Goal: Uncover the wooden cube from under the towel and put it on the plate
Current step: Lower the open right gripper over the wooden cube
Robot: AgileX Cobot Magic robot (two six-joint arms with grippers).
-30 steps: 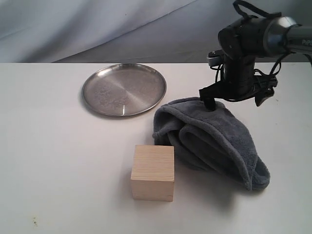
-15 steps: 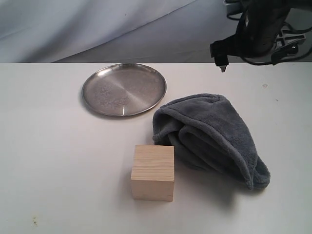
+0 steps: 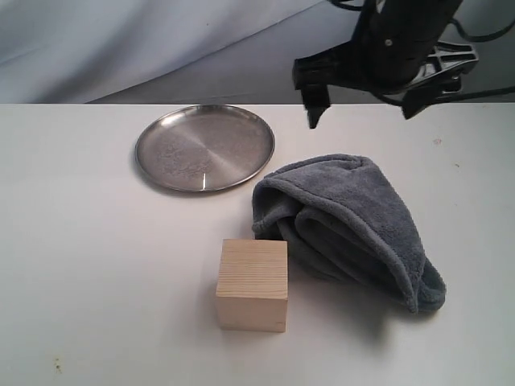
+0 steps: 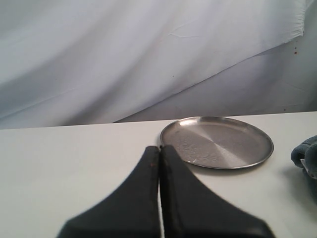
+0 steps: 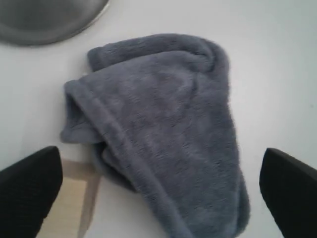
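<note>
Right wrist view: plate (image 5: 44, 20) cut by frame edge; wooden cube (image 5: 77, 198) partly behind my finger (image 5: 29, 193), rest clipped. Left wrist view: towel (image 4: 307, 153) clipped at edge.

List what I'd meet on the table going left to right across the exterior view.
plate → wooden cube → towel

Wooden cube (image 3: 252, 283) standing uncovered on the white bench (image 3: 96, 265), just beside the crumpled grey towel (image 3: 354, 221). Steel plate (image 3: 205, 147) behind, apart from both. Right claw (image 3: 361, 104) hangs above the towel's far edge, jaws spread wide.
</note>
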